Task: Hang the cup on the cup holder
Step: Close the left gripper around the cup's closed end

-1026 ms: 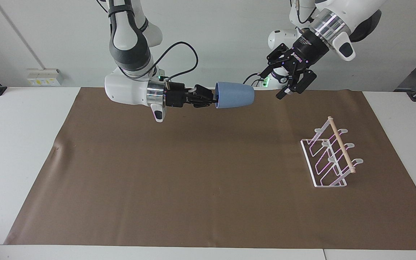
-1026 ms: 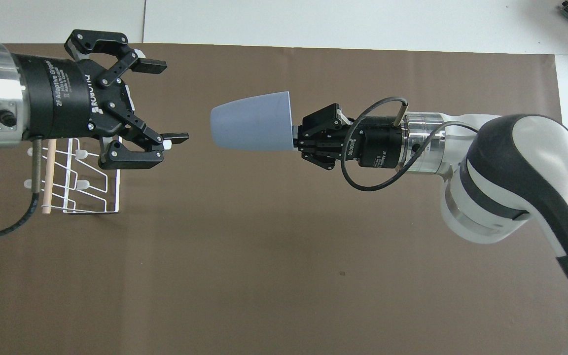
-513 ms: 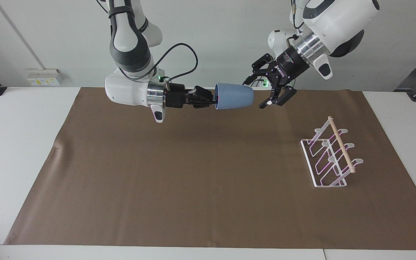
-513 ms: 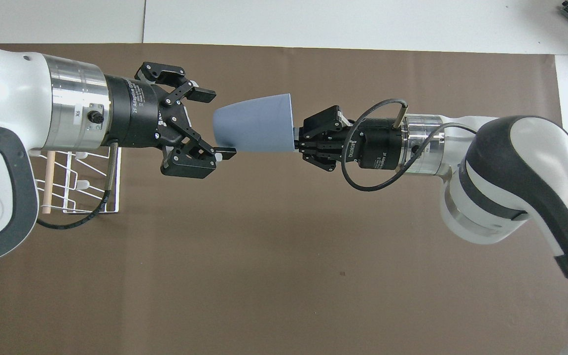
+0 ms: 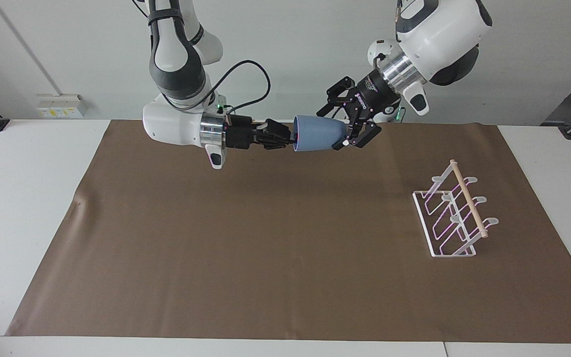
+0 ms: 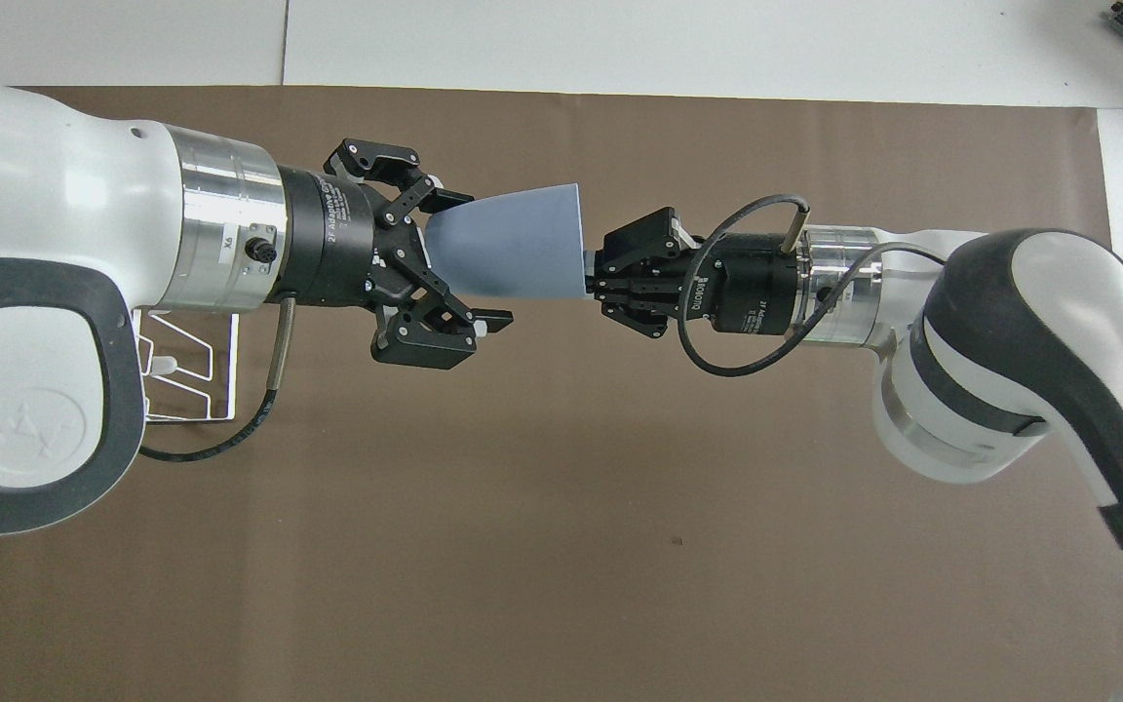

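Observation:
A light-blue cup [image 5: 317,133] [image 6: 513,255] hangs on its side above the brown mat. My right gripper [image 5: 291,138] [image 6: 589,278] is shut on its rim. My left gripper [image 5: 340,130] [image 6: 476,258] is open, with one finger on each side of the cup's narrow base end; whether they touch it I cannot tell. The white wire cup holder [image 5: 451,213] with its wooden dowel stands on the mat toward the left arm's end of the table. In the overhead view the left arm covers most of the cup holder [image 6: 191,361].
The brown mat [image 5: 265,238] covers most of the white table [image 5: 18,198]. A black cable [image 5: 251,79] loops from the right arm's wrist. Another cable [image 6: 230,439] hangs under the left wrist.
My left gripper has swung in from above the cup holder to the cup, and its open fingers now straddle the base end. The right arm and cup have barely moved.

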Robot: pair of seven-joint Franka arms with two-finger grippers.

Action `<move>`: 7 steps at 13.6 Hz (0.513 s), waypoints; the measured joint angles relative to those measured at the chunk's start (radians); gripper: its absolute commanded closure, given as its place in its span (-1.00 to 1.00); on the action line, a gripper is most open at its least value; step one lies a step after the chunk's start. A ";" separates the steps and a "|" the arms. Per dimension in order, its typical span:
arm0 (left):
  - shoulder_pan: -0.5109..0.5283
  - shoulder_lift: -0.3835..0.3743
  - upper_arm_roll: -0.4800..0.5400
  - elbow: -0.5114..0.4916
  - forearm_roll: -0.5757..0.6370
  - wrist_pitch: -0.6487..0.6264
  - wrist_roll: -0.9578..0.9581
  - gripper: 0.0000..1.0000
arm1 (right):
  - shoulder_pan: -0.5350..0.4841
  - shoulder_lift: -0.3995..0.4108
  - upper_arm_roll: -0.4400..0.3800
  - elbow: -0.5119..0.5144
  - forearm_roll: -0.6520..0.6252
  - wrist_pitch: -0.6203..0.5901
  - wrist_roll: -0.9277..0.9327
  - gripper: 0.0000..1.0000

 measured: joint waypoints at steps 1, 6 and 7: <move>-0.004 0.001 -0.001 0.000 0.000 0.007 0.001 -1.00 | 0.000 -0.002 0.000 -0.002 0.000 0.000 0.000 1.00; -0.015 0.003 0.000 -0.001 0.007 0.018 0.020 -1.00 | 0.000 -0.006 0.000 -0.005 0.000 0.000 0.000 1.00; -0.016 0.003 0.000 -0.001 0.010 0.019 0.023 -0.71 | 0.000 -0.006 0.000 -0.006 0.000 0.000 0.000 1.00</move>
